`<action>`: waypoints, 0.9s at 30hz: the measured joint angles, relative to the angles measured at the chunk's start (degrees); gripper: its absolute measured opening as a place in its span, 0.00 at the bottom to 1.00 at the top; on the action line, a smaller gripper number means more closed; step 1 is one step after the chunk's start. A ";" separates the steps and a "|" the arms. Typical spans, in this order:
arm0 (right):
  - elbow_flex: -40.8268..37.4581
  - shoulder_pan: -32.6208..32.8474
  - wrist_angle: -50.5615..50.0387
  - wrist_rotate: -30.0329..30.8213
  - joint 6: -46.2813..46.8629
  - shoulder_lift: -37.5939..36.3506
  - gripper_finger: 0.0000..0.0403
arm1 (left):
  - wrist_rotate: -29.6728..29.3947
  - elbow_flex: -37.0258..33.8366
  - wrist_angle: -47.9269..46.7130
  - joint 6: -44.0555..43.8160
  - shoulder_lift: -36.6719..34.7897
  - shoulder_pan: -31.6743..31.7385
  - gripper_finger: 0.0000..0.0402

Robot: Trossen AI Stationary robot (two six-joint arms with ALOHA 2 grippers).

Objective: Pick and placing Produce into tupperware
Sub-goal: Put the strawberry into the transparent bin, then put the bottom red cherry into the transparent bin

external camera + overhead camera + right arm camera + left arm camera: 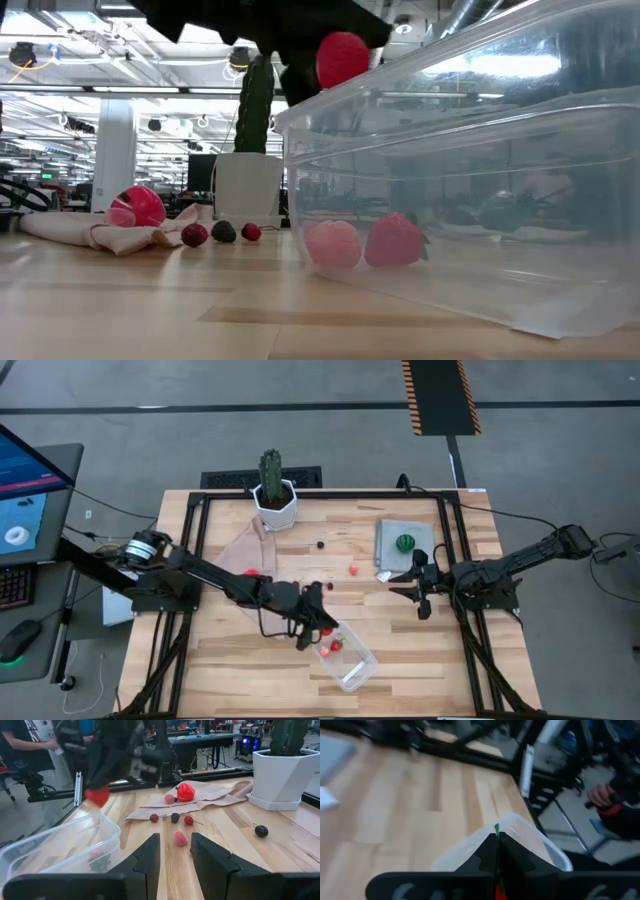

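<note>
Strawberry [342, 58] clenched in the left gripper [322, 622] hangs over the tupperware [352, 663] rim; released off-centre, it could bounce onto the bench [220, 680].

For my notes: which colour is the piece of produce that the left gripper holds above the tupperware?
Red. The low view shows it best: red piece above the tupperware.

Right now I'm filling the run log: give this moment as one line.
left gripper: shut on red piece, over tupperware | right gripper: idle, empty, by grey mat
</note>
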 joint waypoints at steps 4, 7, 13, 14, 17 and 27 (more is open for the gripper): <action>0.00 0.00 -1.24 -0.02 0.61 0.00 0.33 | 2.62 3.57 -0.43 0.29 4.25 -0.90 0.00; 0.00 0.00 -3.02 -0.02 2.20 0.02 0.33 | 3.43 5.15 -0.46 0.63 5.45 -1.75 0.00; 0.00 0.00 -3.28 0.00 3.02 0.00 0.33 | 4.18 5.52 -1.88 -2.01 5.41 -2.21 0.01; 0.00 0.00 -3.02 -0.02 3.01 0.02 0.33 | 4.11 5.52 -1.84 -2.00 5.41 -2.20 0.02; 0.00 0.00 -2.29 -0.02 2.88 0.00 0.33 | 3.10 5.58 -0.94 -2.10 6.18 -2.21 0.06; 0.00 0.04 -0.88 -0.21 1.94 0.00 0.33 | 0.30 5.44 0.88 0.55 6.35 -2.18 0.25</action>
